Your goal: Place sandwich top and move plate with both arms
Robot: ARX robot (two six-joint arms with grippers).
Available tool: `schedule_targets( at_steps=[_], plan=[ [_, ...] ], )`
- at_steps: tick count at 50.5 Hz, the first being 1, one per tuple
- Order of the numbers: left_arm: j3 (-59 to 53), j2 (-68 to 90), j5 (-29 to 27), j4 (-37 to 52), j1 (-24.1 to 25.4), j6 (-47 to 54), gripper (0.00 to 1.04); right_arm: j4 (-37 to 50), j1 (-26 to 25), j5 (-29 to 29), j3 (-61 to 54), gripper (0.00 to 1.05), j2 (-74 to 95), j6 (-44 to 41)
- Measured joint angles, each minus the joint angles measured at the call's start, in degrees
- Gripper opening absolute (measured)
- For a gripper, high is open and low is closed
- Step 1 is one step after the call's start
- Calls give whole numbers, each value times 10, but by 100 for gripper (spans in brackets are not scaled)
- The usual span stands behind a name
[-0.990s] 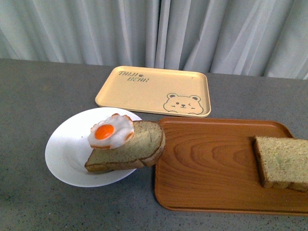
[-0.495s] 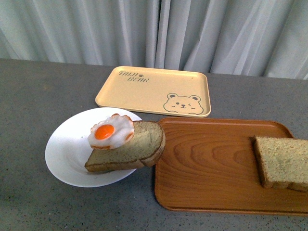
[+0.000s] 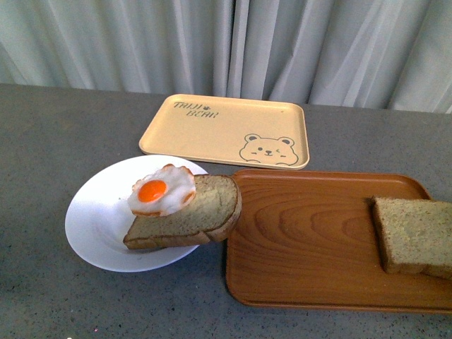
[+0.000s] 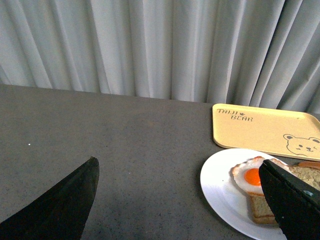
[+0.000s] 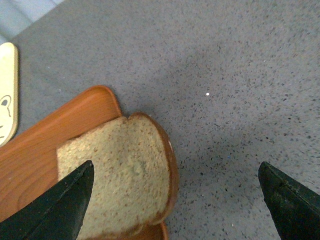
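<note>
Against the earlier front views, the whole scene sits a touch higher and further left in the picture, while the things keep the same places among themselves. No arm shows in the front view, then or now.

The sandwich top (image 3: 415, 236) lies flat at the right end of the brown wooden tray (image 3: 304, 240), partly cut off by the picture's edge. The plate (image 3: 99, 219) rests on the grey surface (image 3: 56, 127) just left of that tray. It bears a second bread slice (image 3: 191, 215), which hangs over the plate's right rim and touches the wooden tray. A fried egg (image 3: 162, 191) lies on that slice's left part. The yellow bear tray (image 3: 226, 131) lies behind them, near the curtain (image 3: 226, 42).

In the left wrist view the left gripper (image 4: 179, 162) is spread wide and holds nothing. It hangs over bare surface, with the plate (image 4: 220, 185) beside one finger. In the right wrist view the right gripper (image 5: 176, 164) is likewise spread wide and empty. The sandwich top (image 5: 120, 175) lies below it, between the fingers and nearer one of them, its crusted side reaching the tray's rim.
</note>
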Motion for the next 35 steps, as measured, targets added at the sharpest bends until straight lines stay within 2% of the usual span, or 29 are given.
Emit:
schedule_targets(
  at_steps=[11,21,25,35],
  plan=[
    [0,0,0,0,0,0,96,17,34,13,66,96,148,27],
    [0,0,0,0,0,0,96,18,62,24,93,95,202,56],
    [0,0,0,0,0,0,96,18,65,27,93,82,207,59],
    [0,0,0,0,0,0,96,17,65,21,90,38,199,73]
  ],
)
